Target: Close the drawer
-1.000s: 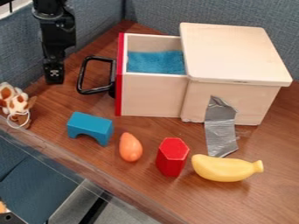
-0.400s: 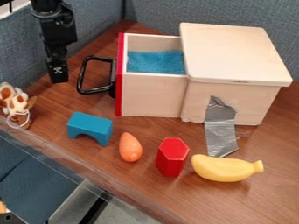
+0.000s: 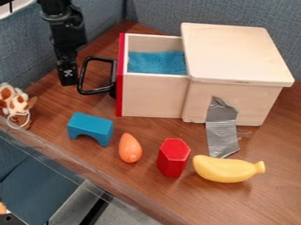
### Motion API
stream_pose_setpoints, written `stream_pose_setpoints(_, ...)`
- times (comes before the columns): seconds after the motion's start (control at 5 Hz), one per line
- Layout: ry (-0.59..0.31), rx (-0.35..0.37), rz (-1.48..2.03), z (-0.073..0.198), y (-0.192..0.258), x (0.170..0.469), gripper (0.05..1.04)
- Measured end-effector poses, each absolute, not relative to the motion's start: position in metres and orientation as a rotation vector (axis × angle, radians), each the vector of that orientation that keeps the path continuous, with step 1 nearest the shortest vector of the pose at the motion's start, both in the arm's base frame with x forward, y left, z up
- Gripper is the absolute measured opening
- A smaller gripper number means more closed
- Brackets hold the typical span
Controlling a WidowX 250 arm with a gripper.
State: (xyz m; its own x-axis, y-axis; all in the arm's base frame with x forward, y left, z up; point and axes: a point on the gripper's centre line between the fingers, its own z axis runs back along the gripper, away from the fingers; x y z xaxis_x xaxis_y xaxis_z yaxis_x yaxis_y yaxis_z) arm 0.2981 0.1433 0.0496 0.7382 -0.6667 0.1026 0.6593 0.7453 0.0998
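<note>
The black gripper (image 3: 68,78) hangs down at the upper left, just left of the drawer's black handle (image 3: 83,78); whether it touches the handle I cannot tell. Pulled out to the left of its wooden box (image 3: 235,52), the drawer (image 3: 152,96) stands open. It has a red front panel (image 3: 120,74) and a blue lining (image 3: 156,62) inside. Grey tape (image 3: 222,127) runs from the box's front side down to the table.
In front of the drawer lie a blue arch block (image 3: 90,127), an orange egg-like toy (image 3: 130,148), a red hexagonal block (image 3: 173,157) and a yellow banana (image 3: 226,168). A spotted toy (image 3: 16,104) sits at the left edge. Blue-grey partitions (image 3: 159,15) stand behind.
The gripper has moved right, up to beside the handle. The drawer has not moved. The orange toy has shifted very slightly left.
</note>
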Motion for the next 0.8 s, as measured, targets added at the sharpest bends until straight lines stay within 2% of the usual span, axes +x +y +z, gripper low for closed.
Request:
stream_pose_setpoints(0.4,-0.193,0.026,-0.814,0.055,0.100,0.323,1.000)
stream_pose_setpoints(0.8,-0.193,0.023,-0.798,0.054,0.100,0.330,0.999)
